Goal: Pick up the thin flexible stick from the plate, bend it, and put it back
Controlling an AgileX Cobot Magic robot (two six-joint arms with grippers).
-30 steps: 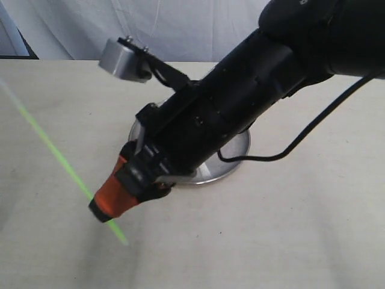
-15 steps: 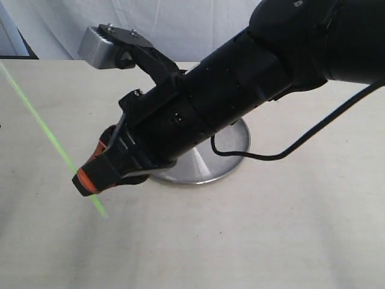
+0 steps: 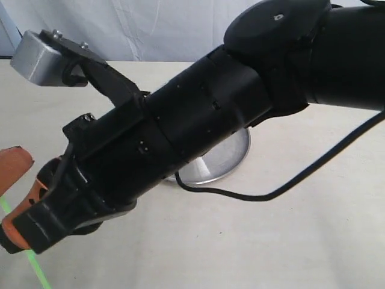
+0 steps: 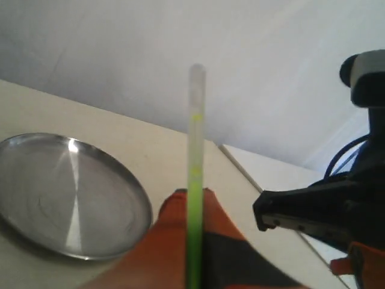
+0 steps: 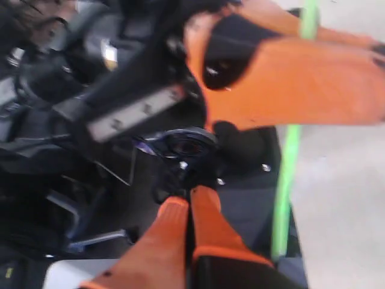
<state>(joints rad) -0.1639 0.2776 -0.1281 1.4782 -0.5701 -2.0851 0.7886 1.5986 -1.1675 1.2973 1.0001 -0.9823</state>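
Right arm [image 3: 216,114] fills exterior view: black, stretched diagonally from upper right down to lower left, wrist angled downward. Right gripper [image 3: 18,232] sits at lower left corner, orange-tipped. In right wrist view its fingers [image 5: 171,235] lie pressed side by side, only thin dark line between. Left gripper [image 4: 191,205] at bottom centre of left wrist view, clamped on stick [image 4: 194,144]. One orange left finger [image 3: 13,168] shows at left edge of exterior view, close to right gripper.
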